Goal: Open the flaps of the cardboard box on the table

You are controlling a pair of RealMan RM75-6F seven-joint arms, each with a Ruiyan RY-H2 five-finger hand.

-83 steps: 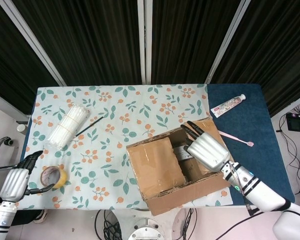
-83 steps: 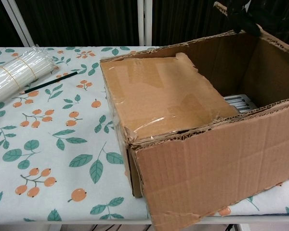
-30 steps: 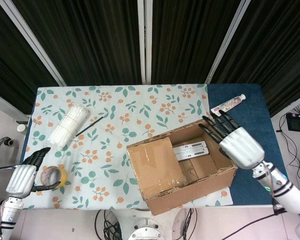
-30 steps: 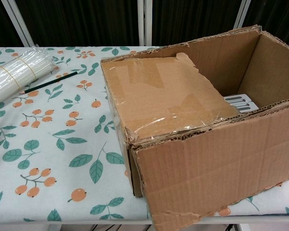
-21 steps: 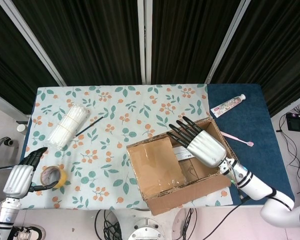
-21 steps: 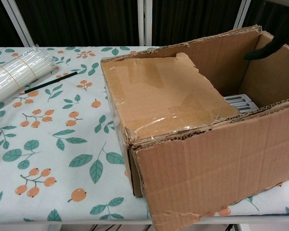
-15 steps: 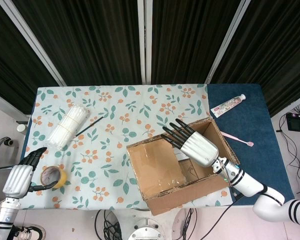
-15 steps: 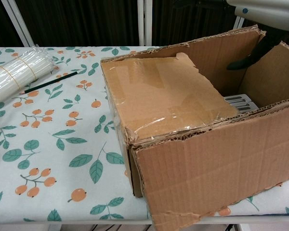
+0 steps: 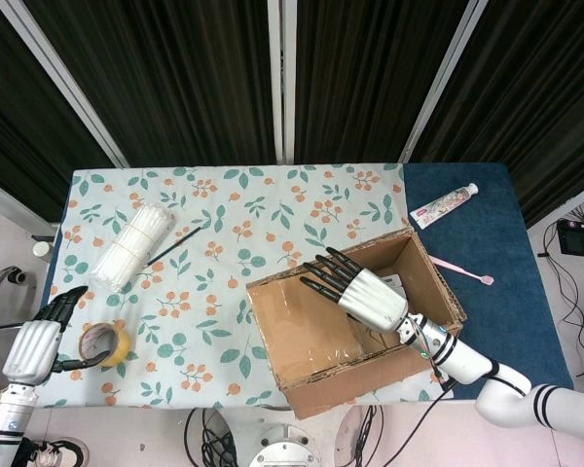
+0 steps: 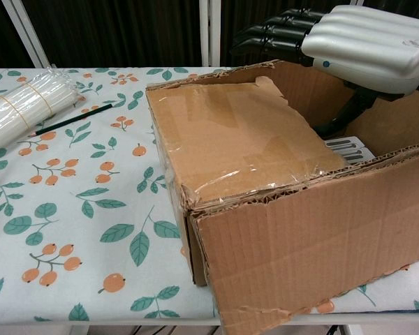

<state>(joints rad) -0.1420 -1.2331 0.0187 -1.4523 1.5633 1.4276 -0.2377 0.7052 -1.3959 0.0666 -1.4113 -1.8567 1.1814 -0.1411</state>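
A torn cardboard box (image 9: 355, 326) at the tabletop's (image 9: 224, 204) near edge: taped flap (image 10: 230, 139) flat, pale slotted object (image 10: 346, 145) inside; right hand (image 9: 355, 287) above, fingers spread, holding nothing.
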